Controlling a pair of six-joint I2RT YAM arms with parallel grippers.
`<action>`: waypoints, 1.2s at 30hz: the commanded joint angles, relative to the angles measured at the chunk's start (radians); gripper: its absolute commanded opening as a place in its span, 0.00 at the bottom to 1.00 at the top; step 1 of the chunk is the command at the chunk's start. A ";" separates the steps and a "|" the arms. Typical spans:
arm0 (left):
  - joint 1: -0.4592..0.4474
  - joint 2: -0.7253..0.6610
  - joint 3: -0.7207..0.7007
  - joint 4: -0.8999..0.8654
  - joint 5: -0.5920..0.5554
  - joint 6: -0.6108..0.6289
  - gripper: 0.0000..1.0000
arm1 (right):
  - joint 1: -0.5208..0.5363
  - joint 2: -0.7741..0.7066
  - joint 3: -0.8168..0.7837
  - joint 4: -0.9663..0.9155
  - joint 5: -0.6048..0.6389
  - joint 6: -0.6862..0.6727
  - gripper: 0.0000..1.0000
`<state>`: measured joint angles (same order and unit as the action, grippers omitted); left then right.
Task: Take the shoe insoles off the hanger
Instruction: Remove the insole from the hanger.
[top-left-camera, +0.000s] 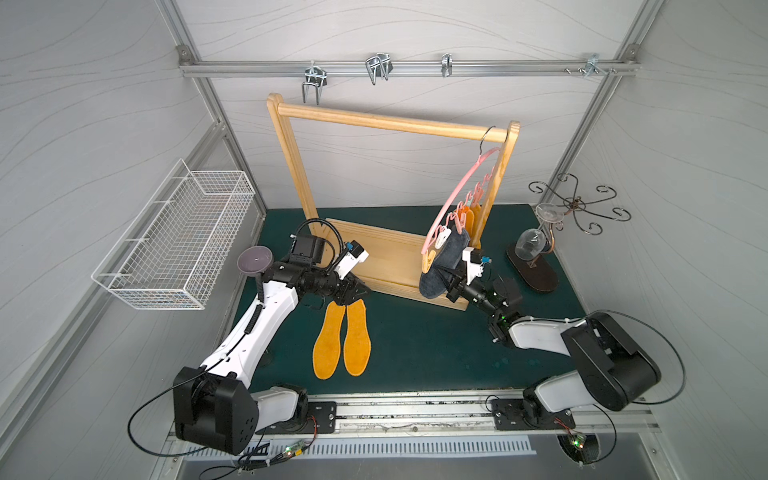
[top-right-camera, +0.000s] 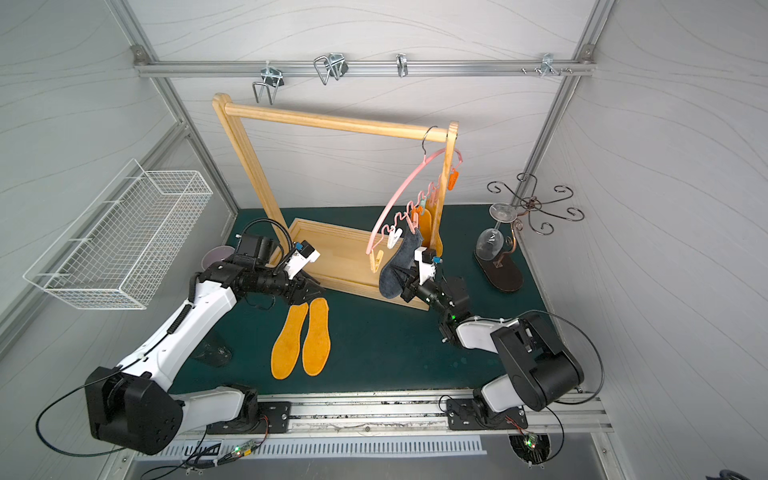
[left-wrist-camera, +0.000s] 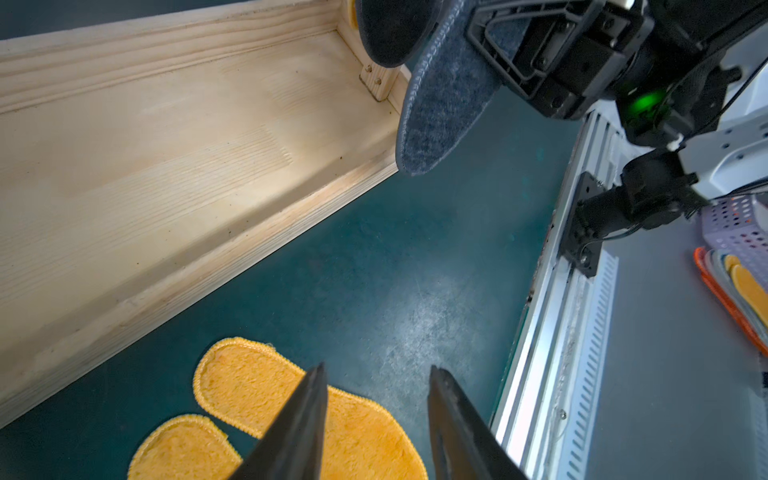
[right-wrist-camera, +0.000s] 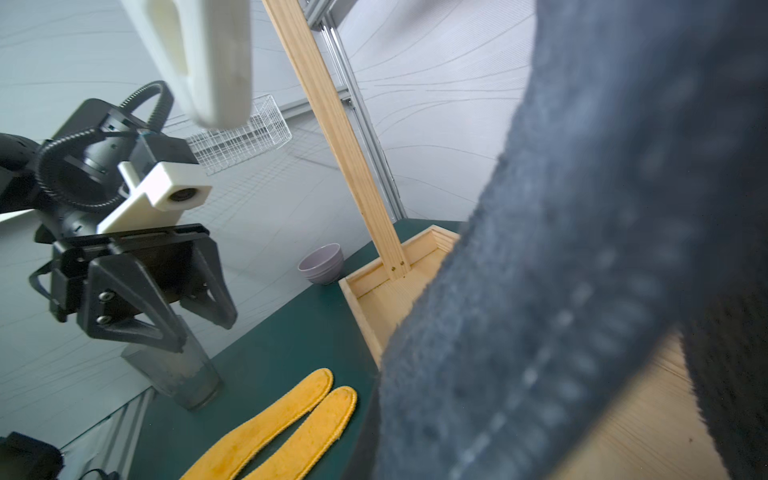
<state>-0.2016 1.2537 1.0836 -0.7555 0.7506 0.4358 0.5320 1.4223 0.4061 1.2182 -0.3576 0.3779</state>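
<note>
The pink hanger (top-left-camera: 459, 189) hangs by its hook from the wooden rack's bar at the right end. Dark grey insoles (top-left-camera: 438, 266) hang under its lower clips, and my right gripper (top-left-camera: 451, 280) is shut on one of them. That grey fabric (right-wrist-camera: 582, 249) fills the right wrist view and hides the fingers. Orange insoles (top-left-camera: 471, 218) still hang behind the grey ones. Two more orange insoles (top-left-camera: 328, 345) (top-left-camera: 357, 338) lie side by side on the green mat. My left gripper (left-wrist-camera: 377, 368) is open and holds nothing, just above their far ends (left-wrist-camera: 249, 382).
The wooden rack (top-left-camera: 382, 122) with its tray base (top-left-camera: 386, 266) stands mid-table. A white wire basket (top-left-camera: 178, 241) hangs on the left wall, with a purple bowl (top-left-camera: 254, 259) near it. A metal stand with a wine glass (top-left-camera: 532, 245) is at the right. A clear tumbler (right-wrist-camera: 178, 374) stands beside the left arm.
</note>
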 joint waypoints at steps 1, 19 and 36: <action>-0.006 0.009 0.070 0.005 0.074 -0.001 0.52 | 0.025 -0.065 0.009 -0.020 -0.005 0.024 0.00; -0.081 0.022 0.043 0.082 0.261 -0.089 0.54 | 0.221 -0.186 0.100 -0.241 0.042 -0.050 0.00; -0.173 0.039 -0.025 0.117 0.342 -0.061 0.56 | 0.266 -0.091 0.124 -0.105 0.042 0.035 0.00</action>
<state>-0.3519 1.2800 1.0588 -0.6697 1.0557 0.3428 0.7883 1.3178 0.5152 1.0218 -0.3183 0.3756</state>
